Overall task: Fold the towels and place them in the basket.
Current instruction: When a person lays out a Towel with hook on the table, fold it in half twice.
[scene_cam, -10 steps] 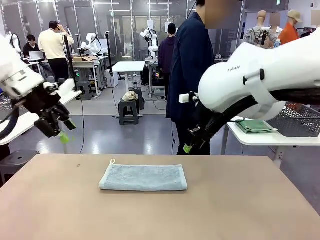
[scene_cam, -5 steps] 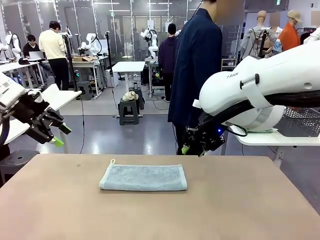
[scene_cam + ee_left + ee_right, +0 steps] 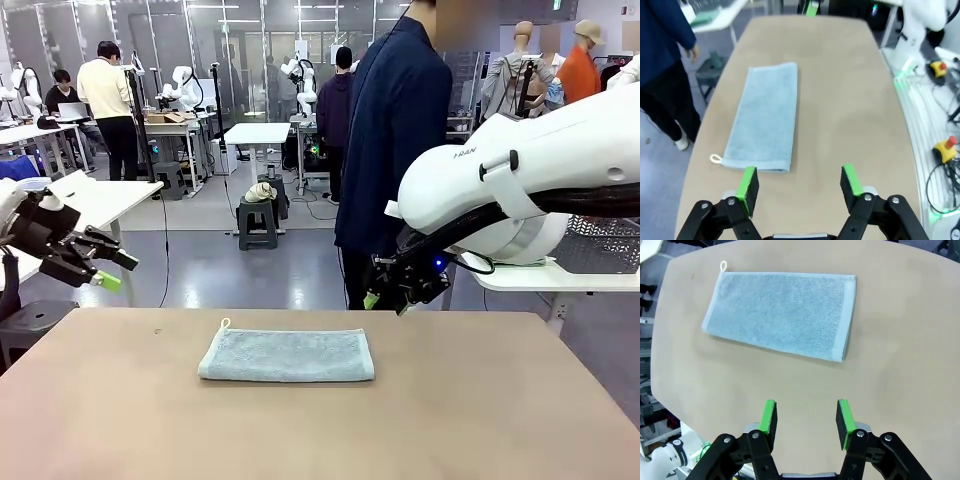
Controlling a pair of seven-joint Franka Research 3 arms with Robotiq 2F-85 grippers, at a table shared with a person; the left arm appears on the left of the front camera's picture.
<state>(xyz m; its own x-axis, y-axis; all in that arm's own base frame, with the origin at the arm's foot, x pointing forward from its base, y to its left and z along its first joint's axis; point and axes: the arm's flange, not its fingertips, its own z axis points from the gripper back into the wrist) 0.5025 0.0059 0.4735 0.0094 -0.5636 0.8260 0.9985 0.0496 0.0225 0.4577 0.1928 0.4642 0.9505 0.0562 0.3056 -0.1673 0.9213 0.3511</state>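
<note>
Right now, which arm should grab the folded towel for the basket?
Right, probably. The right gripper hangs open nearer the towel, and the basket sits on that side. The left gripper, also open, is farther off, left of the table.

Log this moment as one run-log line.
left gripper: open, empty, hovering left | right gripper: open, empty, hovering right | blue-grey towel: folded, flat on table, ungripped | basket: on side table

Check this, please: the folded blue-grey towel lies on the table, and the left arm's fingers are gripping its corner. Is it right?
Not quite. The towel lies folded on the table, but the left arm's fingers are open and grip nothing, as the left wrist view shows.
</note>
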